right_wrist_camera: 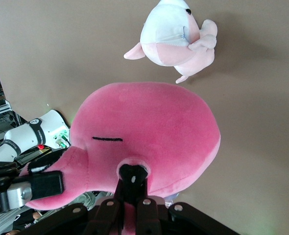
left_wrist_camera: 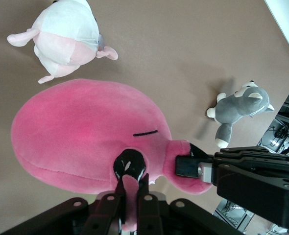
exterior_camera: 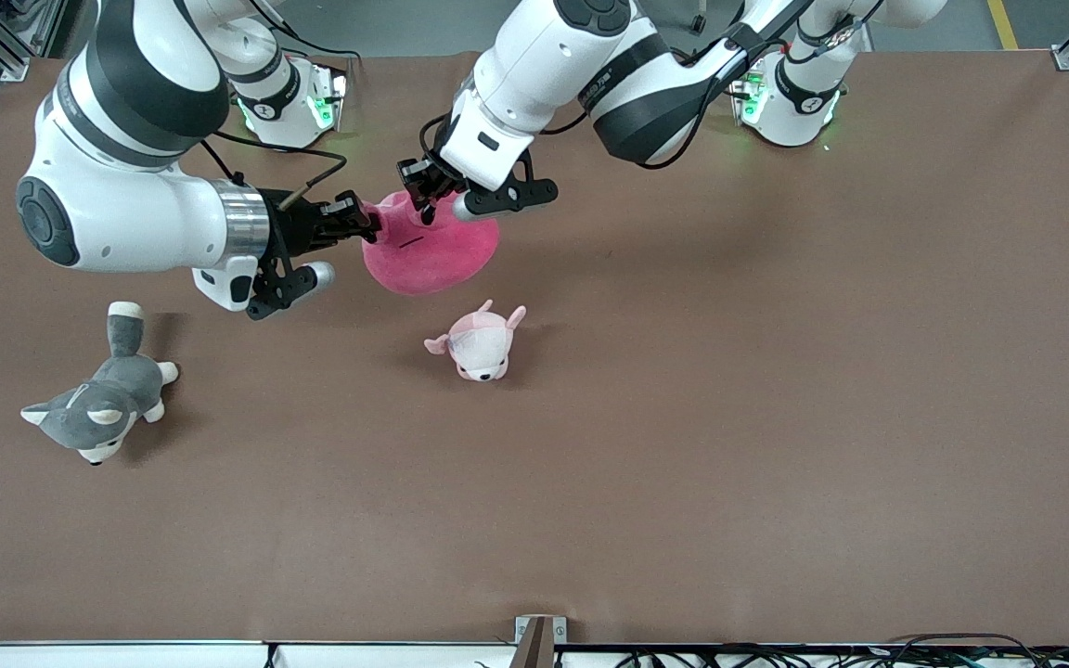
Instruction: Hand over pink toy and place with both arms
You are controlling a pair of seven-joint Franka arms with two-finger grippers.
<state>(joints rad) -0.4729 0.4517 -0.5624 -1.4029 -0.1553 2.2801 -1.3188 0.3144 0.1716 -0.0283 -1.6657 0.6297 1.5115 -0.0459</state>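
The hot-pink pink toy (exterior_camera: 432, 255) hangs well above the brown table, held between both arms. My left gripper (exterior_camera: 423, 199) comes down on its top and is shut on a small pink nub beside a dark eye (left_wrist_camera: 130, 164). My right gripper (exterior_camera: 363, 223) reaches down at a slant from the right arm's end of the table and is shut on the toy's side. In the right wrist view its jaws pinch pink fabric by the other dark eye (right_wrist_camera: 133, 176). The left wrist view shows the right gripper's fingertip (left_wrist_camera: 187, 165) pressed on a nub.
A small pale pink-and-white plush (exterior_camera: 481, 343) lies on the table nearer the front camera than the pink toy. A grey-and-white husky plush (exterior_camera: 98, 404) lies toward the right arm's end. The table's front edge (exterior_camera: 534, 640) has a metal bracket.
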